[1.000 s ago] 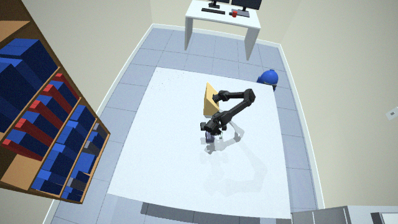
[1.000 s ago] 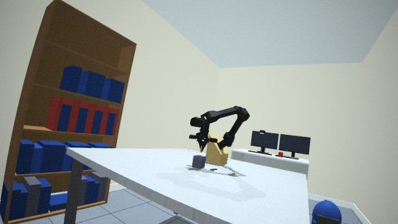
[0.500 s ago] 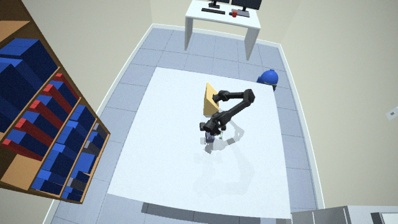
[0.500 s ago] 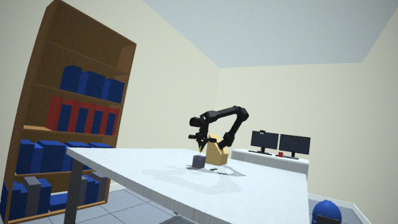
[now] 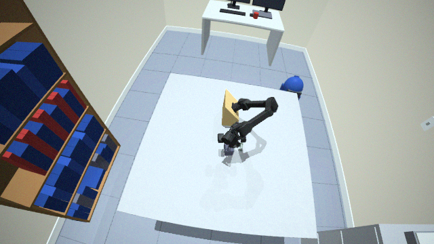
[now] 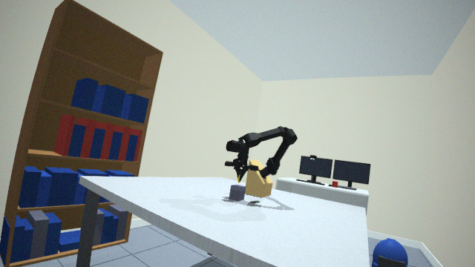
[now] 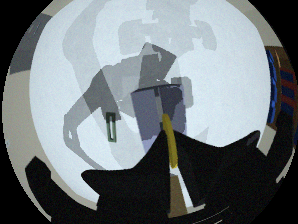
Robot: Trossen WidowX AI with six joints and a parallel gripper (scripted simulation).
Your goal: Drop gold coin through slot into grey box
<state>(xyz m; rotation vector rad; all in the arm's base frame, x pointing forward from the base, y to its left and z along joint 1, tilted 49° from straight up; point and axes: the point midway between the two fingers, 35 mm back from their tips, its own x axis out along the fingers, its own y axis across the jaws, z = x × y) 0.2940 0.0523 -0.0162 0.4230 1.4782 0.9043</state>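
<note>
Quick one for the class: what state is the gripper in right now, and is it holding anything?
Gripper: shut on the gold coin, held edge-on above the grey box.

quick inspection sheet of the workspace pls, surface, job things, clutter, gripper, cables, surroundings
surface: white table, arm shadows across it
coin: gold, seen edge-on in the wrist view, held above the grey box
grey box: small, closed, on the table below the gripper; slot not clear enough to judge
holder: dark green, lying on the table beside the box, no coin in it
clutter: tan wedge block at the arm's base
gripper: pointing down over the box, shut on the coin
cables: nothing seen
surroundings: bookshelf with blue and red books, desk with two monitors, blue round object on the floor
</note>
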